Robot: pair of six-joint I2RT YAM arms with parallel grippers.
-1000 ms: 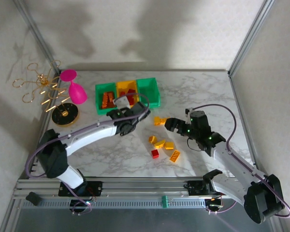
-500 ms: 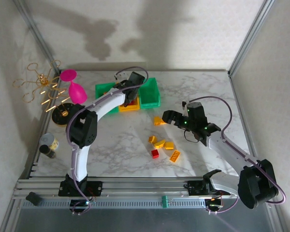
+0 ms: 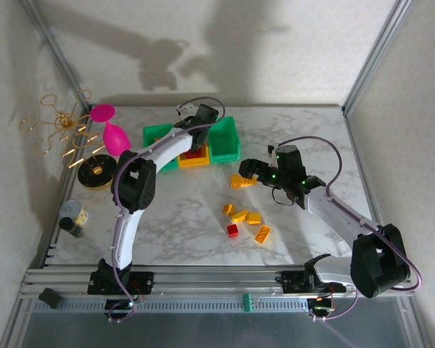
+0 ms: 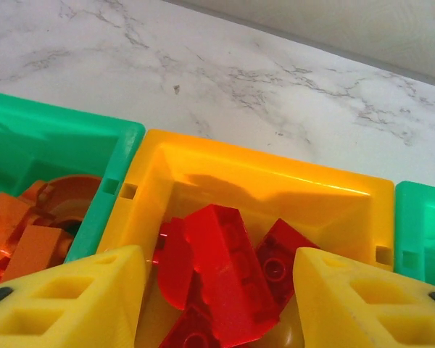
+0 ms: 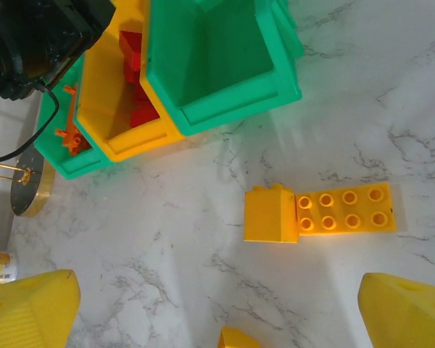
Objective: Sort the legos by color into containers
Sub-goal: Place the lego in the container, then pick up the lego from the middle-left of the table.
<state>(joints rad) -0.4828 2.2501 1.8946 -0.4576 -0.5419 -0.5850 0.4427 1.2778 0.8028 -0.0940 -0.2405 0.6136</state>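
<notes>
Left gripper [image 4: 214,255]: above the yellow bin [image 4: 275,181], fingers apart, gripping nothing.
Yellow bin: middle of the row at the table's 11 o'clock, with red legos [image 4: 228,250] inside.
Left green bin [image 4: 51,138]: touches the yellow bin at its 9 o'clock and holds orange legos [image 4: 25,235].
Right gripper [image 5: 219,281]: spread wide, holding nothing, over two touching yellow legos [image 5: 319,210].
Loose legos [image 3: 245,221]: several yellow and one red, at the table's 5 o'clock.

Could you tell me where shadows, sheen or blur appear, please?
Top external: soft arm shadows on the back wall. Left wrist: shadow inside the yellow bin, sheen on the red bricks. Right wrist: yellow bricks sharp, pale smear beside the green bin.
</notes>
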